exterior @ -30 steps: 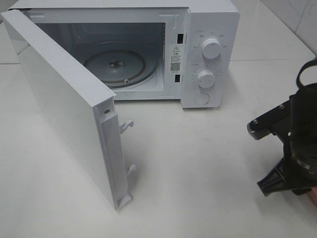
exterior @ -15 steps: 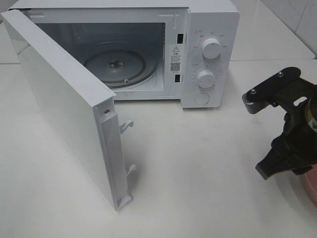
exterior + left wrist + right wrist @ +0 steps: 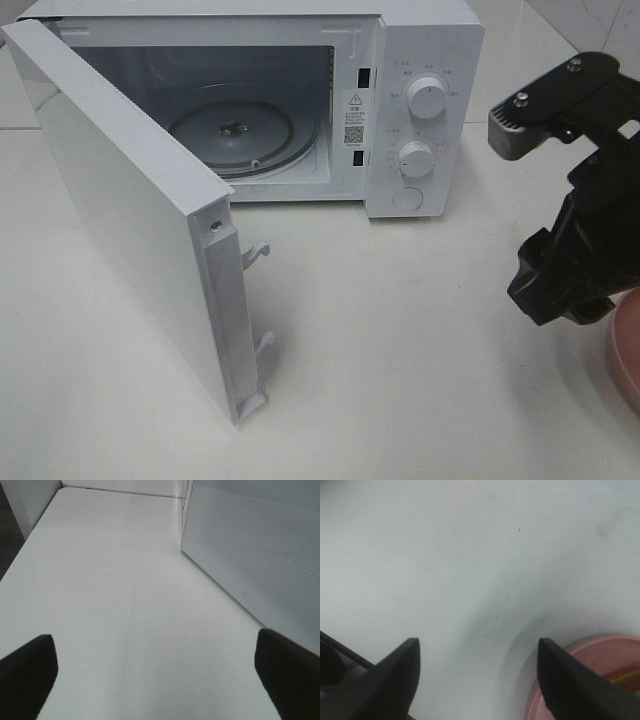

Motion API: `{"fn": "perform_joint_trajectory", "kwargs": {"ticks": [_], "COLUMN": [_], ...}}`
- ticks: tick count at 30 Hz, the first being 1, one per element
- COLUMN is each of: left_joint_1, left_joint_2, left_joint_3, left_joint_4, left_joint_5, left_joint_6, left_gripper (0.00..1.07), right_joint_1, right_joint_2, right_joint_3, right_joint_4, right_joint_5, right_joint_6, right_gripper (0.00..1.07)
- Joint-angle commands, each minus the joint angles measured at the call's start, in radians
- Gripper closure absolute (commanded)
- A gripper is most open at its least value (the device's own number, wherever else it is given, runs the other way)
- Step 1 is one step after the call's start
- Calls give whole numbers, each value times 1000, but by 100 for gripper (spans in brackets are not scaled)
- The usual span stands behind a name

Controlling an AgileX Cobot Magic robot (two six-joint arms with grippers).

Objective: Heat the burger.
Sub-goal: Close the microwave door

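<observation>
At the near right edge of the white desk (image 3: 420, 350) I see my right pincer (image 3: 477, 670), prongs apart and empty, beside the flat pink plate (image 3: 592, 655); a golden sliver on it looks like the burger (image 3: 626, 676), not yet grasped. My left pincer (image 3: 155, 680) is also apart. Farther back, the white microwave (image 3: 425, 60) stands open with its glass turntable (image 3: 235, 130) bare; loading, closing and heating all remain.

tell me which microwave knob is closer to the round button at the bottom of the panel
The lower knob: it sits directly above the round button, while the upper knob is higher on the panel.

Kitchen-like test bench: microwave (image 3: 300, 100), white table (image 3: 400, 350).
</observation>
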Motion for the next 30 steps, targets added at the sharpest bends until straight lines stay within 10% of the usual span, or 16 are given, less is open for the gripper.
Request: {"fn": "perform_joint_trajectory", "kwargs": {"ticks": [1, 22, 30], "left_joint_1": [0, 0, 0], "left_joint_2": [-15, -15, -15], "left_joint_3": [2, 2, 2], "left_joint_4": [-1, -1, -1], "left_joint_5": [-13, -13, -13], "left_joint_6": [-5, -5, -5], "left_gripper": [6, 6, 6], "right_joint_1": [-1, -4, -135], "right_joint_2": [-53, -333, -470], "right_joint_3": [-8, -6, 37], "right_joint_4": [10, 36, 78], "right_joint_5": [19, 168, 180], "right_joint_6": [-20, -29, -18], "right_gripper": [27, 31, 31]}}
